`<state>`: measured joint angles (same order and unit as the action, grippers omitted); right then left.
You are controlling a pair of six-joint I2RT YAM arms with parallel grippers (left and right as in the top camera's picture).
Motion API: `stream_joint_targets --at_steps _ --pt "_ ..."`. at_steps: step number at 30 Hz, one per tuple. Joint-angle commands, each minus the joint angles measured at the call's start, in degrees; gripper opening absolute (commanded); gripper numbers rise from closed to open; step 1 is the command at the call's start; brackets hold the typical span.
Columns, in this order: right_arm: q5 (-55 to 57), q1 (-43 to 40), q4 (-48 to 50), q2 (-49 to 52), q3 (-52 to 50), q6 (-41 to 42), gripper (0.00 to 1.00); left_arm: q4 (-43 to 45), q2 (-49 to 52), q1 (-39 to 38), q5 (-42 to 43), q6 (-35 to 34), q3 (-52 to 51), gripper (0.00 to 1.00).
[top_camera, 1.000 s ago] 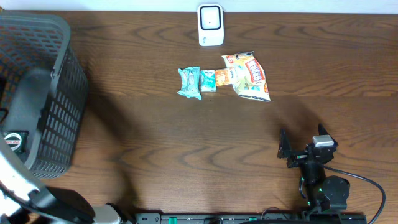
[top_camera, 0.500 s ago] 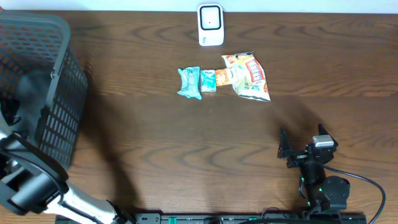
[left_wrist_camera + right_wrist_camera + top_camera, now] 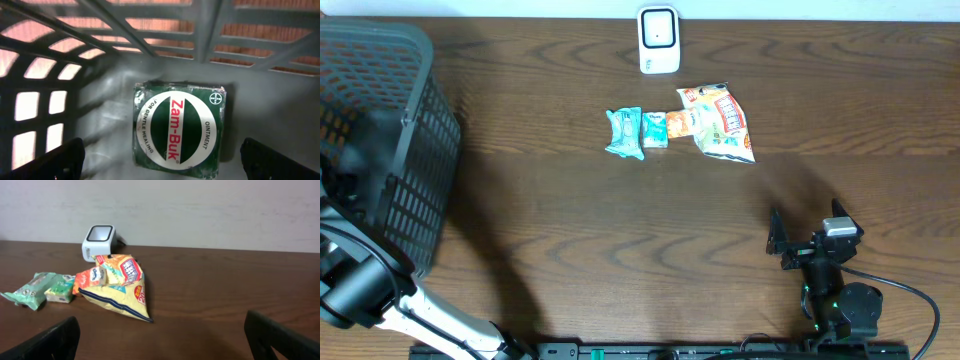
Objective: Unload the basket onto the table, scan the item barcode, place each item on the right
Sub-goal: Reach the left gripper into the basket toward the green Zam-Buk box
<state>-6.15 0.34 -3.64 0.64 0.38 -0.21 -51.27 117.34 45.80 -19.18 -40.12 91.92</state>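
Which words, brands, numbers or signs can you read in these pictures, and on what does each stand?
"Zam-Buk": green box in the basket, on its white oval.
"OINTMENT": same box, right of the name.
"FOR GENTLE HEALING": same box, left of the name.
Round cross sign, box corner: letters too small.
Yellow snack bag: print blurred.
Green packets: print blurred.
Scanner: none legible.

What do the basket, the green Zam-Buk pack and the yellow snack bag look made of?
Basket: matte grey moulded plastic, judging by its lattice walls. Zam-Buk pack: glossy printed tin or card; the look leaves it open. Snack bag: shiny plastic film, crinkled with sealed edges.
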Motion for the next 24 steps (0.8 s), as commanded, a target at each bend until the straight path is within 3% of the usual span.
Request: stream_joint_targets --at_steps 1,3,13,18,24 --pt "0.2 0.5 -0.2 -0.3 -0.1 1.0 0.99 4.2 0.6 1.7 5.0 4.6 -2.1 0.98" --pt "0.2 0.5 -0.2 -0.3 -0.1 1.0 0.99 7.3 0.7 2.1 9.7 8.8 -3.1 0.98" --pt "0.2 0.5 -0.3 -0.3 -0.1 1.0 0.99 9.2 0.7 2.1 9.4 10.4 -3.6 1.0" --pt "0.2 0.5 -0.2 -0.3 -0.1 1.0 0.99 9.8 0.6 2.0 2.2 12.4 -3.6 0.97" --pt "0.2 0.5 -0.2 -0.3 -0.1 1.0 0.99 9.8 0.6 2.0 1.5 11.2 -3.6 0.98"
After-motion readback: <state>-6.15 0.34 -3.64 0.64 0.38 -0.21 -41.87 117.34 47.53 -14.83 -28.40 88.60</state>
